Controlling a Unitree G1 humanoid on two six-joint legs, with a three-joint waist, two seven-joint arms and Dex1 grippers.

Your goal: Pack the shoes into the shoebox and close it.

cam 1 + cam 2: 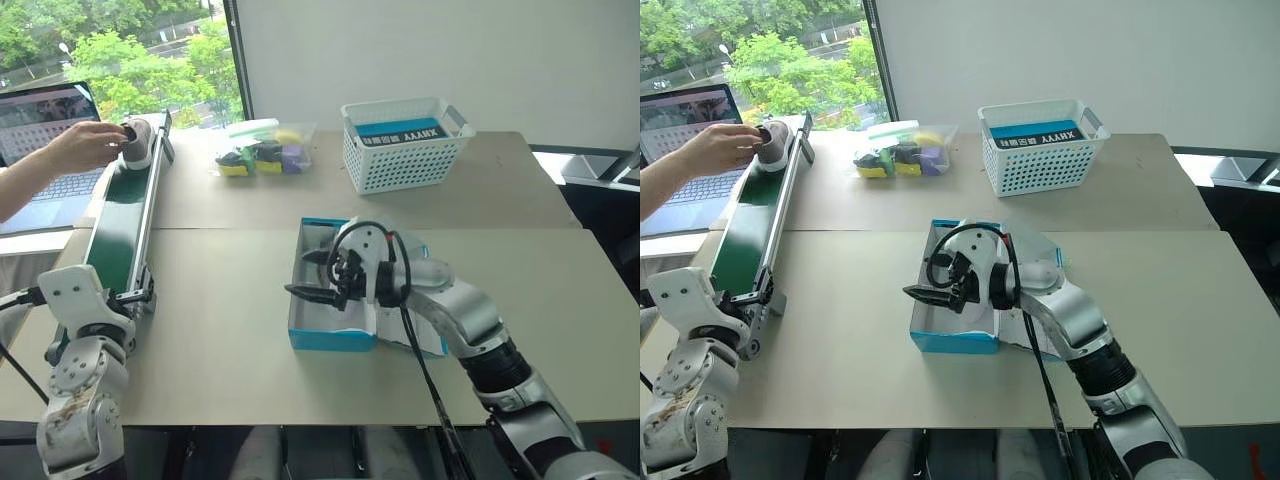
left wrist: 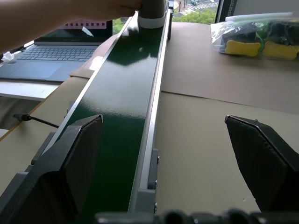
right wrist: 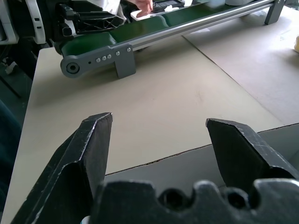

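At the far end of the green conveyor belt (image 1: 118, 240), on the robot's left, one taupe shoe (image 1: 138, 143) stood upright on the belt with a person's hand (image 1: 85, 146) wrapped around it, and a laptop (image 1: 45, 150) sat open just beyond the belt. That shoe was well apart from both grippers. The shoebox (image 1: 330, 338), bright blue outside and white inside, lay open on the near table (image 1: 220, 330) at the middle, its lid (image 1: 425, 345) folded out flat toward the robot's right. The right gripper (image 1: 318, 277) hung over the open box, pointing toward the belt, its two black fingers spread apart with nothing between them; the right wrist view looked past those fingers across the bare tabletop to the near end of the belt. The left gripper (image 2: 168, 168) was level at the near end of the belt, its fingers wide apart and empty, one of them over the belt and the other over the table beside it, aimed along the belt toward the shoe. Farther back stood a white basket (image 1: 405, 150) holding a blue item, and beside it a clear bag (image 1: 262, 150) of coloured things.
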